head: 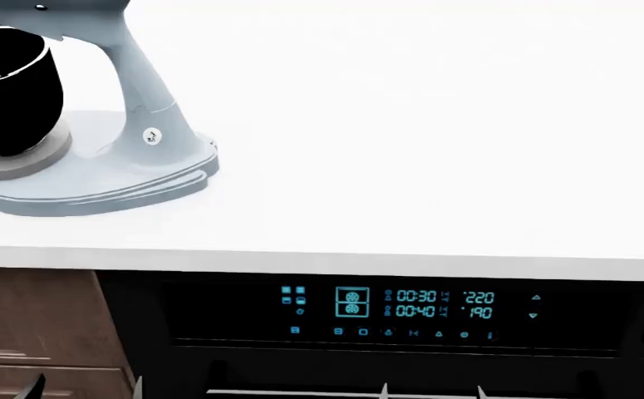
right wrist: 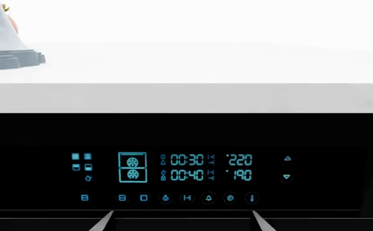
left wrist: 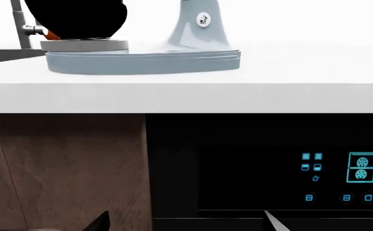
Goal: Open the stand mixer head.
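Note:
The stand mixer stands on the white counter at the far left of the head view. Only the lower edge of its pale blue-grey head (head: 78, 21) shows at the top, above the black bowl (head: 6, 91); neck (head: 149, 100) and flat base (head: 111, 187) lie below. The left wrist view shows only bowl (left wrist: 77, 17), neck (left wrist: 199, 24) and base (left wrist: 141, 60); the head is out of view there. My left gripper (head: 86, 389) (left wrist: 186, 224) and right gripper (head: 433, 391) (right wrist: 182, 222) are open and empty, low in front of the oven, well below the counter.
The white counter (head: 410, 125) has a thick front edge (left wrist: 186, 98). Under it is a black oven with a lit blue panel (head: 410, 303) (right wrist: 173, 168). Brown wooden cabinet fronts (head: 33, 324) (left wrist: 57, 168) sit to its left. A grey metal pipe (left wrist: 22, 24) rises behind the mixer.

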Robot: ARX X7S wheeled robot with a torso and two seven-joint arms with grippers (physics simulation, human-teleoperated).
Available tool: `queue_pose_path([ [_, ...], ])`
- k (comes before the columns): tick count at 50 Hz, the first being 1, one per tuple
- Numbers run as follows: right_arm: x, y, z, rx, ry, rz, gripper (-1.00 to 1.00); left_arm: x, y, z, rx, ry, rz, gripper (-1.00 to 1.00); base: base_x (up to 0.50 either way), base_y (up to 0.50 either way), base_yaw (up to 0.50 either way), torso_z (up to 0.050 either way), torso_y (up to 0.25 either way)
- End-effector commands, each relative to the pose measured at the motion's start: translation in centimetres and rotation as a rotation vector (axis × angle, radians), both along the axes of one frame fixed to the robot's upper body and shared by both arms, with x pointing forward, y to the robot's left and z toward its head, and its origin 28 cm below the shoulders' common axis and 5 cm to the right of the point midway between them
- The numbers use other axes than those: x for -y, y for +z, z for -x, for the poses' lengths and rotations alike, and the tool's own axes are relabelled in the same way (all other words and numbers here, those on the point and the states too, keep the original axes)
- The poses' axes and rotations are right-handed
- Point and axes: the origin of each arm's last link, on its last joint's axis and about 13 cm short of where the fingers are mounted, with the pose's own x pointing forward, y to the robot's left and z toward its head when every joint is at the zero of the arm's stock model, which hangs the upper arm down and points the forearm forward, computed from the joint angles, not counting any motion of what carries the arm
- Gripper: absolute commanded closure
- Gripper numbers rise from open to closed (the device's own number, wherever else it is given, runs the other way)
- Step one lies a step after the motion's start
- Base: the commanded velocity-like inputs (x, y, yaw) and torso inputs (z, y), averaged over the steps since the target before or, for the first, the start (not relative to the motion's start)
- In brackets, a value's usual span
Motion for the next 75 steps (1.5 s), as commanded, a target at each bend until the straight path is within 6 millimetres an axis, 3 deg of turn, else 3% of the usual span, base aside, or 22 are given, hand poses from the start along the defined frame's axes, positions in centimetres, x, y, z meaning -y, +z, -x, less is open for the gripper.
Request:
queue_pose_path([
  [1, -0.17, -0.41, -0.05, -0.012, 0.001, 0.032, -1.0, 0.03, 0.09, -0.03, -0.001, -0.003, -0.002, -1.0, 0.0, 0.0, 0.0, 0.0, 0.0],
  [14, -0.02, -0.74, -0.11, -0.015, 0.012, 0.088, -1.0, 0.6, 0.44, 0.31, -0.027, -0.031, -0.047, -1.0, 0.0, 0.0, 0.0, 0.0, 0.0],
  [16, -0.16, -0.86, -0.01, -0.014, 0.017, 0.085, -1.0, 0.6, 0.79, 0.38, 0.049, -0.042, -0.07, -1.0, 0.0, 0.0, 0.0, 0.0, 0.0],
  [20, -0.06, -0.66, -0.31, -0.006, 0.009, 0.093, -1.0, 0.26, 0.63, 0.62, 0.052, -0.068, 0.005, -1.0, 0.0, 0.0, 0.0, 0.0, 0.0],
  [23, -0.14, -0.68, -0.17, -0.004, 0.042, 0.082, -1.0, 0.29, 0.48, 0.54, 0.058, -0.054, -0.032, -1.0, 0.0, 0.0, 0.0, 0.0, 0.0],
  [24, -0.27, -0.76, -0.24, 0.008, 0.017, 0.214, -1.0, 0.31, 0.44, 0.54, 0.054, -0.065, -0.028, -1.0, 0.0, 0.5, 0.0, 0.0, 0.0],
  [26, -0.28, -0.73, 0.02, 0.01, 0.048, 0.112, -1.0, 0.35, 0.37, 0.56, 0.05, -0.072, -0.023, -1.0, 0.0, 0.5, 0.0, 0.0, 0.0],
  [50, -0.17, -0.9, 0.05, 0.014, 0.049, 0.125, -1.0, 0.34, -0.1, 0.46, 0.035, -0.047, -0.063, -1.0, 0.0, 0.5, 0.0, 0.0, 0.0],
  [57, -0.05, -1.04, -0.1, 0.012, 0.05, 0.1, -1.0, 0.46, -0.1, 0.43, 0.009, -0.046, -0.056, -1.0, 0.0, 0.0, 0.0, 0.0, 0.0],
  [59, -0.06, -1.13, -0.1, 0.005, 0.052, 0.096, -1.0, 0.33, 0.19, 0.65, -0.013, -0.138, 0.029, -1.0, 0.0, 0.0, 0.0, 0.011, 0.0],
  [75, -0.2, -1.29, 0.12, -0.002, 0.071, 0.123, -1.0, 0.28, 0.54, 0.66, 0.005, -0.122, -0.03, -1.0, 0.0, 0.0, 0.0, 0.05, 0.042],
])
